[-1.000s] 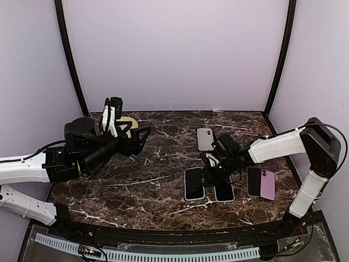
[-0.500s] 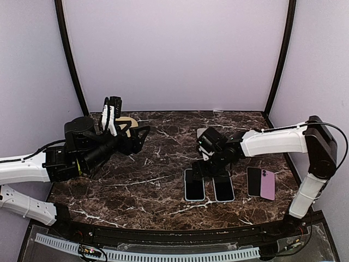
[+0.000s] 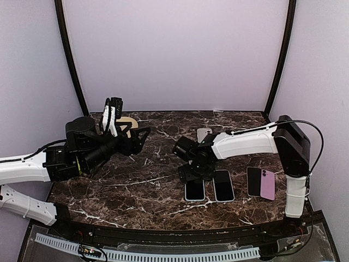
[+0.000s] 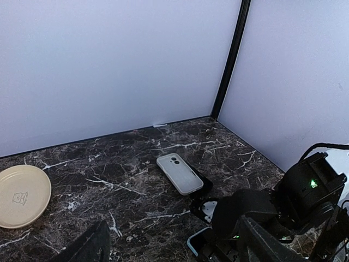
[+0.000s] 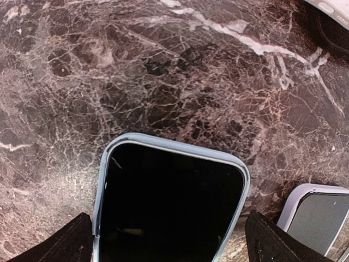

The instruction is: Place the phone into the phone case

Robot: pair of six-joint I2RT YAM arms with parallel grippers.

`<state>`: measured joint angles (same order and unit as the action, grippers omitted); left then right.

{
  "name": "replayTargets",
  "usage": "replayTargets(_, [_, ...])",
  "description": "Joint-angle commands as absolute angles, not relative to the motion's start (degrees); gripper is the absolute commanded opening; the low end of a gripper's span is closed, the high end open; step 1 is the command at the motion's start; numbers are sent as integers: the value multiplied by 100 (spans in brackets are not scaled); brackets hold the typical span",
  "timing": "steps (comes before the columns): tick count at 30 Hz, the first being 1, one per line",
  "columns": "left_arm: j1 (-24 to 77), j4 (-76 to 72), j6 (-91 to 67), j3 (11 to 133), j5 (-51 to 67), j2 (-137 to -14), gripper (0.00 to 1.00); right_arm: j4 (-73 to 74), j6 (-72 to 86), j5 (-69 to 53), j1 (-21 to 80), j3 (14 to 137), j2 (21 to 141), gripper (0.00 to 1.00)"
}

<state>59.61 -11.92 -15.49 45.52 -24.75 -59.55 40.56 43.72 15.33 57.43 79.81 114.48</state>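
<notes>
The right claw hangs low, jaws spread wide either side of the phone. The phone lies screen-up on the table, apparently seated in its pale blue case, though only one end shows. The left claw, open and empty, waits clear to the side.

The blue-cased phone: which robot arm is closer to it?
Right. The right tool hangs open just above the blue-cased phone; the left tool is much farther away, over by the beige plate.
</notes>
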Motion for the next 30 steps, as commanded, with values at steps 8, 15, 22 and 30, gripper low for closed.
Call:
replayTargets(8, [5900,-1185,-1563,4448,-2470,-5769,82,3551,4857,1183,5813,7262,11109,84])
replayTargets(15, [5889,-1195,-1557,4447,-2409,-5788,82,3885,4975,1473,5896,7481,11373,93])
replayTargets(22, [5880,-1193,-1560,4407,-2411,-5744,82,3895,5119,1650,5932,7259,11215,82])
replayTargets(30, [5863,-1223,-1564,4368,-2392,-5728,82,3689,5336,1594,5999,6667,10691,69])
